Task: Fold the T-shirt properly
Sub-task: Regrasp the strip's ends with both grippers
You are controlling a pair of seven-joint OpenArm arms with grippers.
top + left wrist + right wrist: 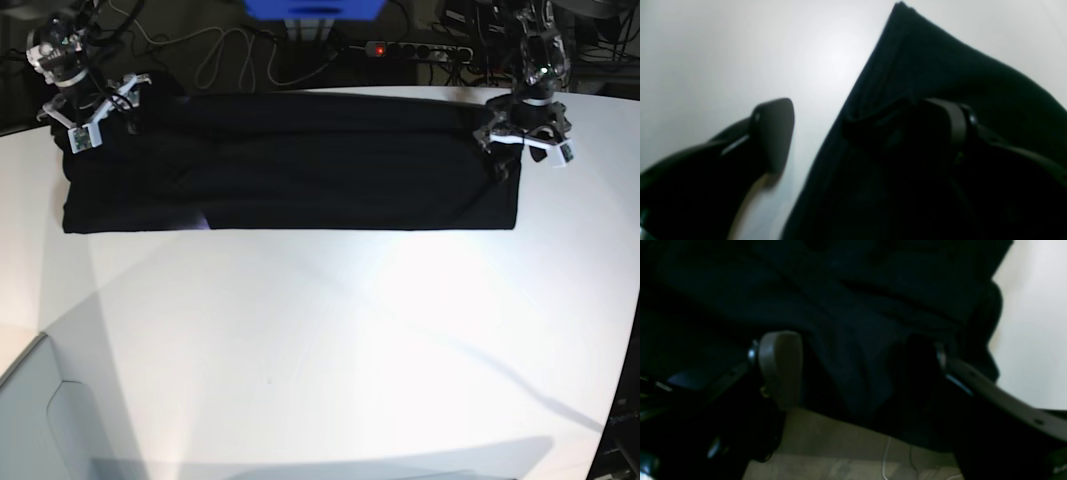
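Where cables trail, T-shirt on table

From my remote station, both wrist views blur; the T-shirt spills past the right wrist view's top edge, its print unseen.

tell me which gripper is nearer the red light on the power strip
Left. The left gripper is just right of and below the red light; the right gripper sits far off at the T-shirt's opposite end.

White table; power strip, cables behind.
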